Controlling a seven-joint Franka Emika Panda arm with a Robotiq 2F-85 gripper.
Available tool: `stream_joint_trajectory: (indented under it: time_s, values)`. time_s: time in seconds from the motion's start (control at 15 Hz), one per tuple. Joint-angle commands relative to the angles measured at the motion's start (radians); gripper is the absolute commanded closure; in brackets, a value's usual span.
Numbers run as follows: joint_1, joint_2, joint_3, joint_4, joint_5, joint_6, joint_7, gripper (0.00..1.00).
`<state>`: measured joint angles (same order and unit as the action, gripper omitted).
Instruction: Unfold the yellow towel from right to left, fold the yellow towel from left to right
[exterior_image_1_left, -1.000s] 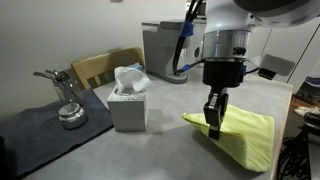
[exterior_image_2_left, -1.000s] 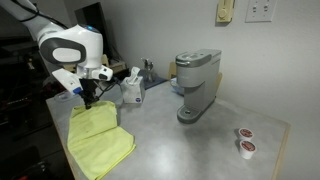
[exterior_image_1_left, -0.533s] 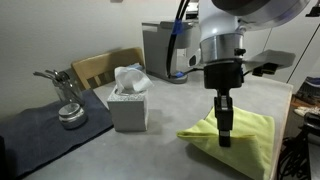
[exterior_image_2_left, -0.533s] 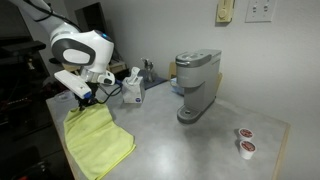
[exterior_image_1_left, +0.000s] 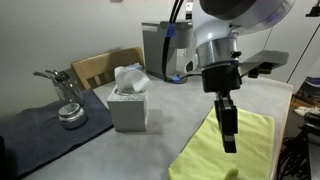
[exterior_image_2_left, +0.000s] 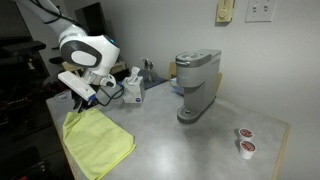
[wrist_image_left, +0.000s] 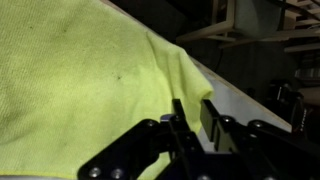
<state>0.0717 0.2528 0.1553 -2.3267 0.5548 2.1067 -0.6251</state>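
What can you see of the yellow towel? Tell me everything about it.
The yellow towel is a soft, plain lime-yellow cloth, and the wrist view shows a fine nubby weave. It lies near the edge of the grey table. The gripper has let go of one edge and is opening above the cloth. Only the table appears to touch it.
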Motion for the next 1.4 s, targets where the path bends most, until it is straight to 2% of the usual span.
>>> stream_joint_trajectory:
  time_s: [0.0,0.4,0.93,1.13,1.33]
  values:
    - [-0.019,0.029,0.006,0.030,-0.013,-0.031,-0.002,0.44]
    - [-0.019,0.022,0.006,0.023,-0.012,-0.017,0.008,0.01]
    - [-0.001,-0.028,0.004,-0.032,-0.030,0.118,0.138,0.00]
    - [0.020,-0.041,0.005,-0.065,-0.064,0.237,0.227,0.00]
    - [0.051,-0.059,0.007,-0.109,-0.146,0.367,0.357,0.00]
